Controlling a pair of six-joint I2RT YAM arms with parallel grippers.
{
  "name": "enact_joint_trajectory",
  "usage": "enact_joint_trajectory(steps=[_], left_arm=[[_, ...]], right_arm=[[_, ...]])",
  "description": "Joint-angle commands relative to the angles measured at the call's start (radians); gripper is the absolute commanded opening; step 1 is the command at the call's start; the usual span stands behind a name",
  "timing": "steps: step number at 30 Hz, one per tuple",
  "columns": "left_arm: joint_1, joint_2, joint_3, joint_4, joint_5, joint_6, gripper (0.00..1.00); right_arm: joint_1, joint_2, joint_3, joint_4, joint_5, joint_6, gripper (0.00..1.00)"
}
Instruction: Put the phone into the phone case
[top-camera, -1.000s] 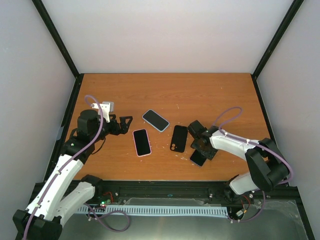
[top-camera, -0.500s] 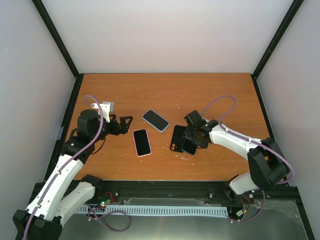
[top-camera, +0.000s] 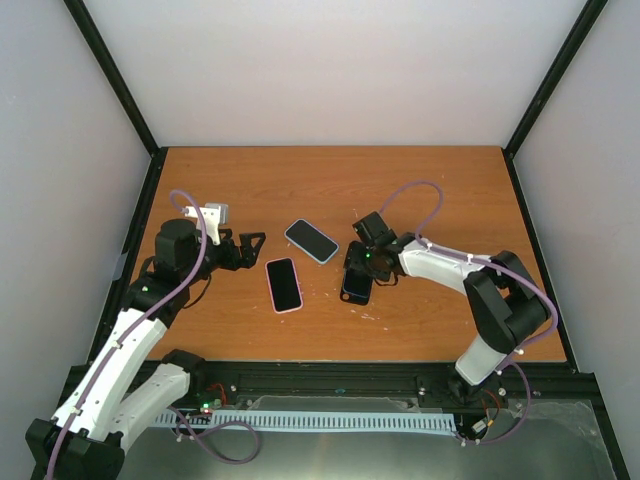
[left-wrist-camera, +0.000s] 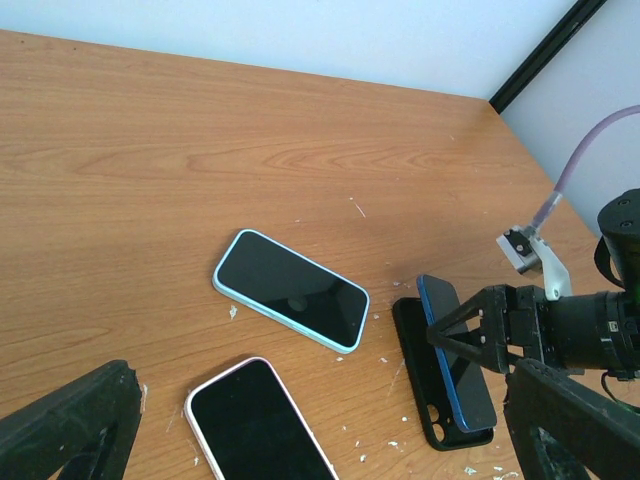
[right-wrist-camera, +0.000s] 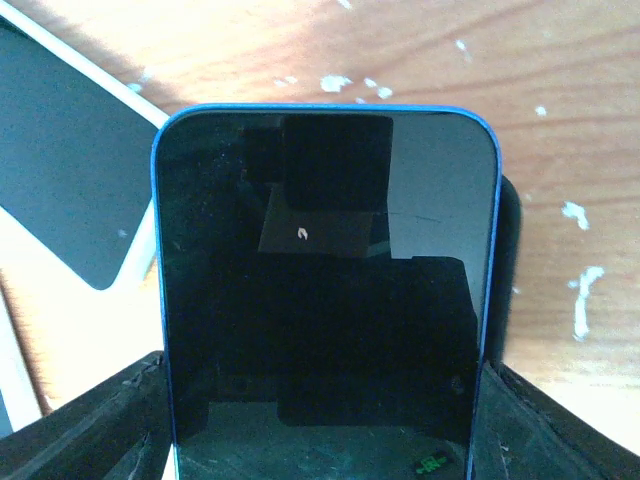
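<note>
My right gripper (top-camera: 366, 264) is shut on a blue phone (top-camera: 357, 287), gripping its long edges. It holds the phone tilted over the empty black phone case (left-wrist-camera: 418, 372), one edge raised; contact with the case cannot be told. In the right wrist view the phone (right-wrist-camera: 325, 290) fills the frame screen-up between my fingers (right-wrist-camera: 90, 420), with the case's rim (right-wrist-camera: 508, 260) showing at its right. In the left wrist view the blue phone (left-wrist-camera: 456, 355) leans over the case. My left gripper (top-camera: 250, 245) is open and empty, left of the phones.
A phone in a pink case (top-camera: 284, 284) lies left of the black case. A phone in a light-blue case (top-camera: 311, 241) lies behind it, also seen in the left wrist view (left-wrist-camera: 290, 290). White crumbs dot the wooden table (top-camera: 440, 190).
My right gripper has carried the blue phone left and away from the front edge, from beside the black case to over it. The left arm has not moved.
</note>
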Motion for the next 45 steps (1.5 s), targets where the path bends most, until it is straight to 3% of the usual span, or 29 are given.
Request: enact_joint_trajectory(steps=[1, 14, 29, 45], left_arm=[[-0.005, -0.002, 0.024, 0.012, 0.007, 0.011, 0.99], [-0.005, 0.01, 0.025, 0.016, 0.018, 0.01, 0.99], [-0.005, 0.034, 0.022, 0.023, 0.028, 0.0, 0.99], [-0.005, 0.107, 0.03, 0.046, 0.091, -0.081, 1.0]], right_arm=[[0.007, 0.004, 0.05, 0.078, 0.011, -0.074, 0.7], [0.022, 0.044, 0.009, 0.099, 0.049, -0.079, 0.71], [0.078, -0.02, -0.137, 0.134, 0.129, 0.045, 0.72], [0.077, -0.075, -0.128, 0.108, 0.162, 0.091, 0.86]])
